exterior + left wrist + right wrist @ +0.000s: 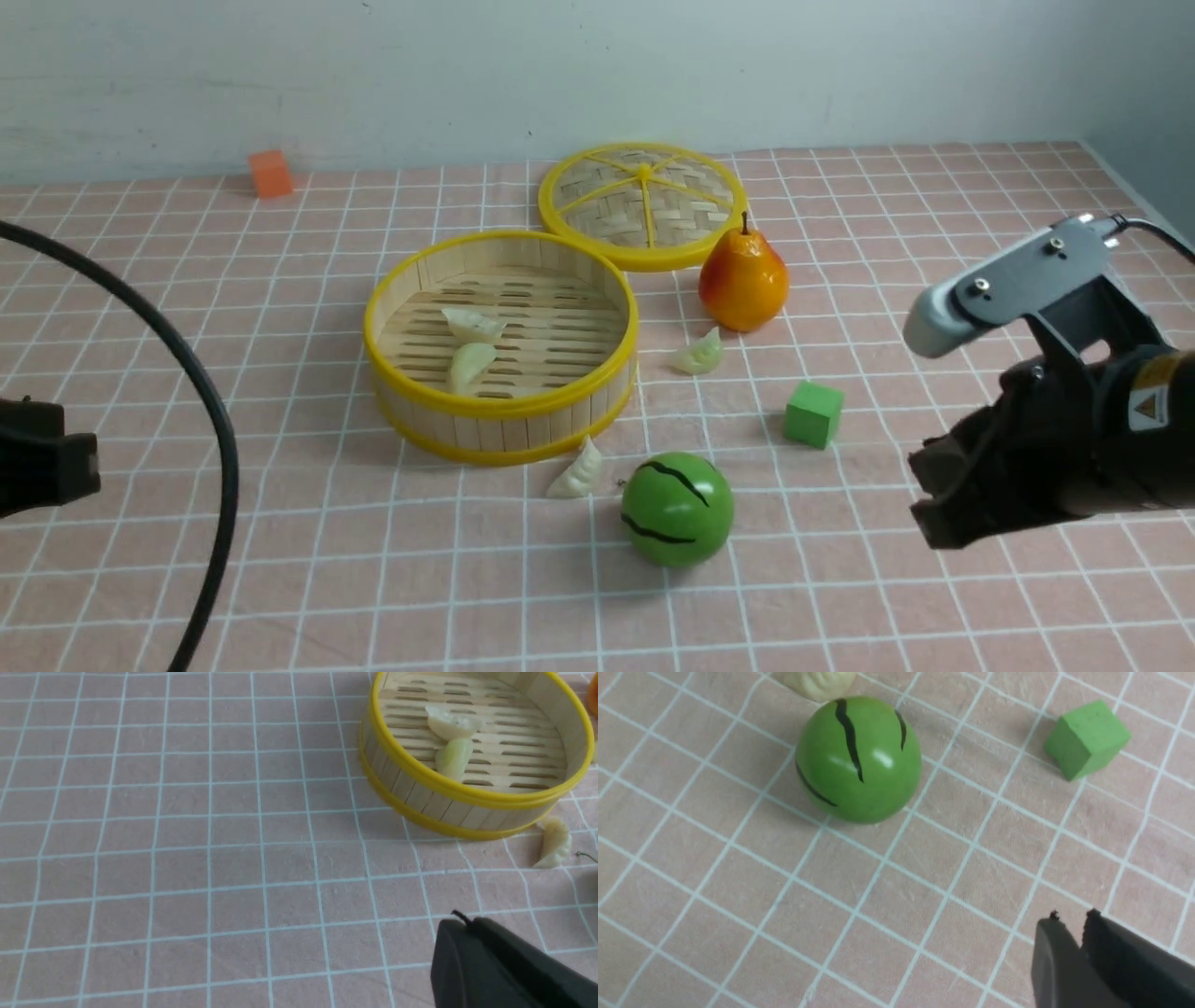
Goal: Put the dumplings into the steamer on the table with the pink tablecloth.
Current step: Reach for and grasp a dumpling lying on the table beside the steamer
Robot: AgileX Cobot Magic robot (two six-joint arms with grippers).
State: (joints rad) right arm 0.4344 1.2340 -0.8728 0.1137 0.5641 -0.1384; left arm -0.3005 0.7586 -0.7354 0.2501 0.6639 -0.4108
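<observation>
Fingers (472, 956) of the left gripper (460, 921) are seen pressed together with nothing between them, held above bare cloth (187, 858) at the near left, well apart from the steamer (420, 800). On the right gripper (1076, 921) the fingers are parted by only a narrow slit and nothing is held. It is poised over the cloth at the near right, with a green ball (677, 509) and a green cube (813, 413) beyond it.

Just left of the ball, one dumpling (579, 471) is laid on the cloth close beside the steamer's near wall; whether it touches cannot be told. Inside the steamer, on the slatted floor, a cream dumpling (474, 324) is set against a greenish dumpling (470, 362). A fourth dumpling (698, 355) is left on the cloth right of the steamer, just before an upright pear (743, 280).

Behind steamer and pear a woven lid (642, 196) is laid flat. An orange cube (271, 174) is placed far left, near the wall.
</observation>
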